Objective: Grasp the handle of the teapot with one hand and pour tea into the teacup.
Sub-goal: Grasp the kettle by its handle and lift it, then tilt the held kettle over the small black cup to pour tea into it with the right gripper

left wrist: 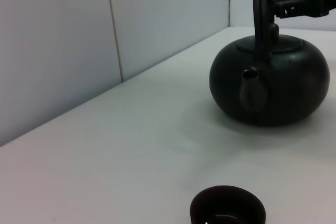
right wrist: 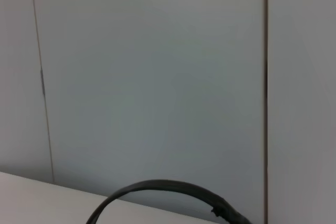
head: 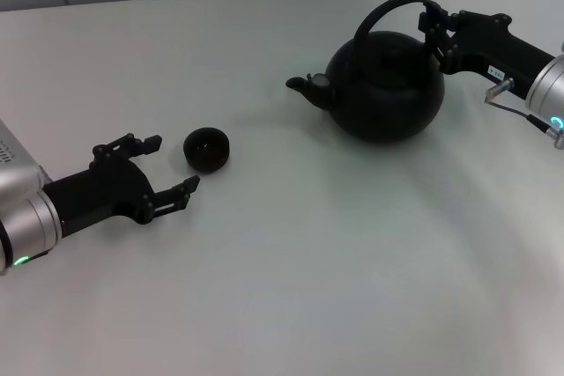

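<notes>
Right pincer (head: 434, 31) is up at the handle (head: 384, 11) of the teapot (head: 385, 85), at the arch's right-hand end where it drops to the pot body. Whether its fingers have closed round the hoop, I cannot tell; they merge black on black. The teapot sits flat on the tabletop (head: 291, 288), right of centre, spout (head: 304, 87) aimed left toward the teacup (head: 206, 149). That little cup stands well apart from the pot, just beside the left pincer (head: 169, 167), which rests low on the tabletop with fingers spread wide and empty.

So this looks like the grasping step, pour not yet begun. Next call: a firm grip on the handle, lift, carry the pot left until the spout is over the cup, then tip gently.
</notes>
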